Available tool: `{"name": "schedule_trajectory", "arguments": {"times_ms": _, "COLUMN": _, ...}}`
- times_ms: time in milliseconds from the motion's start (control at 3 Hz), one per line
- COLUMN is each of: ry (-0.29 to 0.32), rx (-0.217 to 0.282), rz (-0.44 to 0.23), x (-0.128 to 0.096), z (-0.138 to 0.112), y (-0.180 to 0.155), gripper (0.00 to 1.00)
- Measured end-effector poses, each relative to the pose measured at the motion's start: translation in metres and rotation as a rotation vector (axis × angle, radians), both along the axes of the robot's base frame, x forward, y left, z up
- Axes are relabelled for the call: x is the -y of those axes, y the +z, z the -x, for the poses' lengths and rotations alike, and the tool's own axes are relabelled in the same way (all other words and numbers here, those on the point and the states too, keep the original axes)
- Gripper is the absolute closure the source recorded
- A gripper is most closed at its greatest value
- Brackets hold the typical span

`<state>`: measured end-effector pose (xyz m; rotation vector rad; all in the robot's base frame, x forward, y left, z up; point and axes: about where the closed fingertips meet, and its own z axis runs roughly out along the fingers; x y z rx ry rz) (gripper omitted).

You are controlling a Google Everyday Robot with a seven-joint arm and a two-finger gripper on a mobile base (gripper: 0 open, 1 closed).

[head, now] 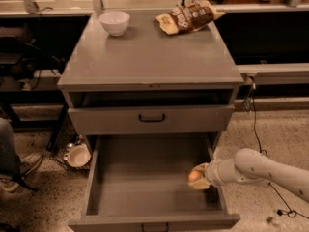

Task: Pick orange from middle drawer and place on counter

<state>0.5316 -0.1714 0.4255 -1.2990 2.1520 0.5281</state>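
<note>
Orange (193, 176): lower right of frame, inside the open middle drawer (140, 178), close to its right wall. Gripper (197, 178) is clamped around it, and the arm reaches in from the right edge.

Status: grasp looks made. Lifting clear of the drawer and setting down on the counter (145, 57) are not yet done.

Counter carries a white bowl (114, 21) and a snack bag (186, 17) along its back, upper frame.

Unclear: whether the orange touches the drawer floor. The arm's base is cut off at right.
</note>
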Motion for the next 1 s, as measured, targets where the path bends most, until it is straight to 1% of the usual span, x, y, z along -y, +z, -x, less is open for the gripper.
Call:
{"name": "schedule_trajectory", "arguments": {"times_ms": 333, "ry": -0.001, "rx": 0.107, "rz": -0.113, "x": 0.044, "z": 0.02, "y": 0.074, "gripper": 1.0}}
{"name": "schedule_trajectory", "arguments": {"times_ms": 667, "ry": -0.001, "rx": 0.107, "rz": -0.113, "x": 0.044, "z": 0.02, "y": 0.074, "gripper": 1.0}}
{"name": "schedule_trajectory", "arguments": {"times_ms": 1000, "ry": -0.027, "rx": 0.158, "rz": -0.135, "x": 0.045, "z": 0.011, "y": 0.098, "gripper": 1.0}}
